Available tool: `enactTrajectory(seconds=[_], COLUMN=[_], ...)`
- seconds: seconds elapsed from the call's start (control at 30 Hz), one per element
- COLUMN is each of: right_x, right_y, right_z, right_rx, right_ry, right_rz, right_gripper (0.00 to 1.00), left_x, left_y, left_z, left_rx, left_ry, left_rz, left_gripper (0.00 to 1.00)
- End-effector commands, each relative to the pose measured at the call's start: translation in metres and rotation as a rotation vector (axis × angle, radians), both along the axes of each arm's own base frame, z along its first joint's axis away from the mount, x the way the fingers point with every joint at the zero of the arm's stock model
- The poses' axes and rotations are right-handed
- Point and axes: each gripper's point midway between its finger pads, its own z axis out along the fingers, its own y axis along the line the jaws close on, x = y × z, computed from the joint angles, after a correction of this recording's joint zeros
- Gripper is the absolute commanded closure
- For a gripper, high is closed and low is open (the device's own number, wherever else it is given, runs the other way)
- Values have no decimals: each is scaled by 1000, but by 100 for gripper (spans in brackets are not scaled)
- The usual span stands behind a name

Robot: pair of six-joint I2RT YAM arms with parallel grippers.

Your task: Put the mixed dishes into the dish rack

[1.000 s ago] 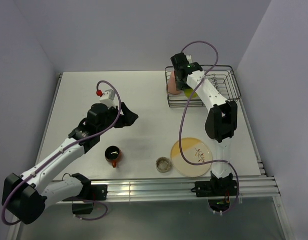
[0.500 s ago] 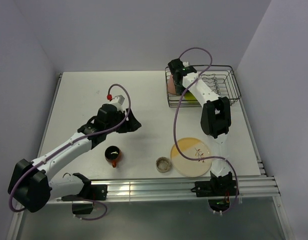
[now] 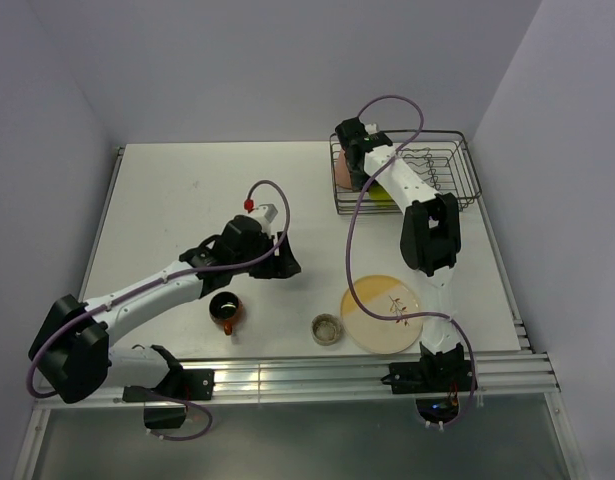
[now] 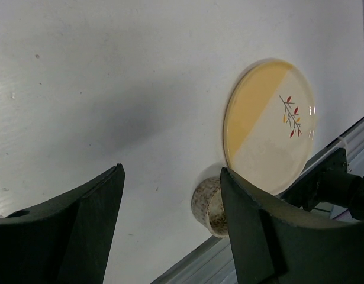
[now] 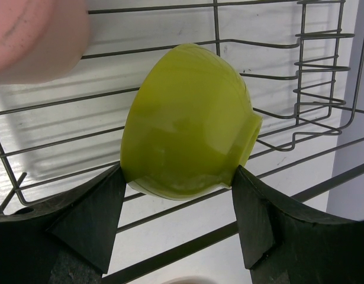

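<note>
White table (image 3: pixel 187 190) enclosed by 3 plain pale lavender walls (image 3: pixel 287 60).

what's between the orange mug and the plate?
The small speckled cup sits between the mug and the plate, apart from both. Otherwise bare table. Clearest in the top view.

pink tumbler (image 5: pixel 36 35) blurred, cut by frame corner, lime-green bowl (image 3: pixel 380 189) in full view between right fingers
</note>
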Motion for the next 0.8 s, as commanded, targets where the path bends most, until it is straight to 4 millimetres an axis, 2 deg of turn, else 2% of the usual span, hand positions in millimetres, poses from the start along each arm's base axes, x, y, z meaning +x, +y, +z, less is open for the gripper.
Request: enactTrajectory(seconds=[0.0,0.03,0.2,0.23,0.33,0.6,0.77], right_x=[8,8,6,6,6,7,7], right_y=[-4,-4,-5,-5,-4,-3,11], right_z=[7,6,4,5,4,10,23], right_rx=[-14,-13,-21,-21,-19,-6,82], right_ry=[-33,-32,-19,-20,-19,-35,-65], right_rz=[-14,-13,-13,-12,-9,-9,28], right_gripper=[51,46,32,25,18,12,11], left_x=[3,2,-3,-3,-4,-12,-17], left_y=[-13,-15,-23,-24,-27,-38,-41], left_z=[13,11,3,1,-2,-9,-20], left_rx=[-24,-21,-5,-1,8,23,45], left_ry=[-25,-19,-4,-1,4,15,36], left_rz=[-3,-8,-27,-27,-28,-54,-67], left_gripper=[28,28,28,27,27,26,26])
